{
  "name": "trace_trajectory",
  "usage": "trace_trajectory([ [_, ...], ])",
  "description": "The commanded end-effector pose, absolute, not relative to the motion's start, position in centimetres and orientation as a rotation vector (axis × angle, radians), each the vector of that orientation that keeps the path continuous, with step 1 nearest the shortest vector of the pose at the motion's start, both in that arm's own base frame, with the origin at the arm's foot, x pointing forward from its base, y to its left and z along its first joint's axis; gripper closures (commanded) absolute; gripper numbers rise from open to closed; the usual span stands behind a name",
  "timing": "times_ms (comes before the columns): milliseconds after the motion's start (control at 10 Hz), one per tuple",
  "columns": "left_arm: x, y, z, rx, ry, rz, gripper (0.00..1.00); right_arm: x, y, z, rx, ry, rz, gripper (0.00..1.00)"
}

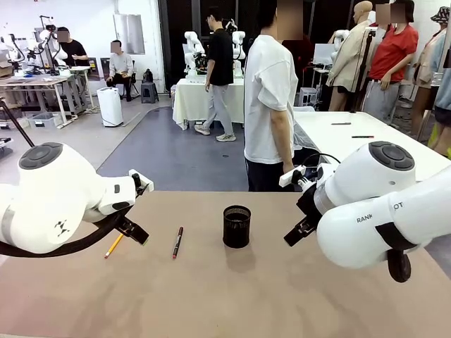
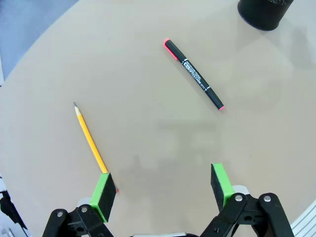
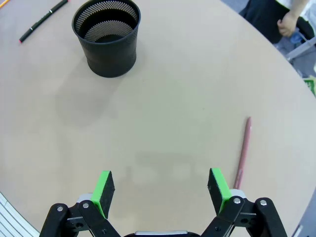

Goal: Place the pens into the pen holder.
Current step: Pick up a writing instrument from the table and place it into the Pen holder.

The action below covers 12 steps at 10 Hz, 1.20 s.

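**Two Open Grippers Hover Over Scattered Pens, Holder Empty**

Green pads (image 2: 104, 191) frame the foreground as the left gripper (image 2: 162, 182) hangs over the tan table (image 2: 148, 128) with its jaws spread wide and nothing between them. The yellow-orange pencil (image 2: 89, 138) runs out from behind the pad on the view's left side and points away from the gripper, tip farthest. Ahead, toward the other finger's side, the black pen with red ends (image 2: 194, 74) lies flat and slanted, well apart from the pencil. Beyond it, at the far corner on that same side, stands the black mesh pen holder (image 2: 264, 12), partly cut off by the frame.

The right gripper (image 3: 161, 190) is likewise spread and holds nothing. The pinkish-red pen (image 3: 243, 150) lies just beside the finger on the view's right, its near end slipping behind that finger; whether they touch cannot be told. The holder sits upright, well ahead and toward the opposite finger's side, its inside bare as far as the opening shows, with the black pen on the table beyond it.

From the front, the left arm (image 1: 56, 197) and right arm (image 1: 380, 204) flank the holder, which stands between them. A person (image 1: 270, 105) in a white T-shirt stands at the table's far edge.
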<state>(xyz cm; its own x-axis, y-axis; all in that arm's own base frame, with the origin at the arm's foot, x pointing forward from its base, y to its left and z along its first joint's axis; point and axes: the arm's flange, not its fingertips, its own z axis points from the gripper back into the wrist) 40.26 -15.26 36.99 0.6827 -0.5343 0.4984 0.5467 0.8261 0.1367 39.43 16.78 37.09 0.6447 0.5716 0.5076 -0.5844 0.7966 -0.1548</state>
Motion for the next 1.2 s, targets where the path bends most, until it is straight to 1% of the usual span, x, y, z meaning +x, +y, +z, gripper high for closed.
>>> trace_trajectory([
  [0,40.3,-15.2,37.0,-0.024,-0.552,-0.605,0.00,39.4,16.8,37.1,0.024,-0.570,0.658,0.00],
  [500,40.3,-15.3,37.0,-0.024,-0.551,-0.606,0.00,39.4,16.8,37.1,0.024,-0.569,0.658,0.00],
  [600,40.0,-15.8,37.6,-0.092,-0.463,-0.639,0.00,39.1,16.8,37.0,0.077,-0.494,0.674,0.00],
  [900,39.8,-15.7,39.8,-0.216,-0.408,-0.664,0.00,38.7,17.3,38.0,0.233,-0.432,0.683,0.00],
  [1100,39.7,-15.2,42.0,-0.352,-0.426,-0.726,0.00,38.8,17.6,39.8,0.354,-0.415,0.705,0.00],
])
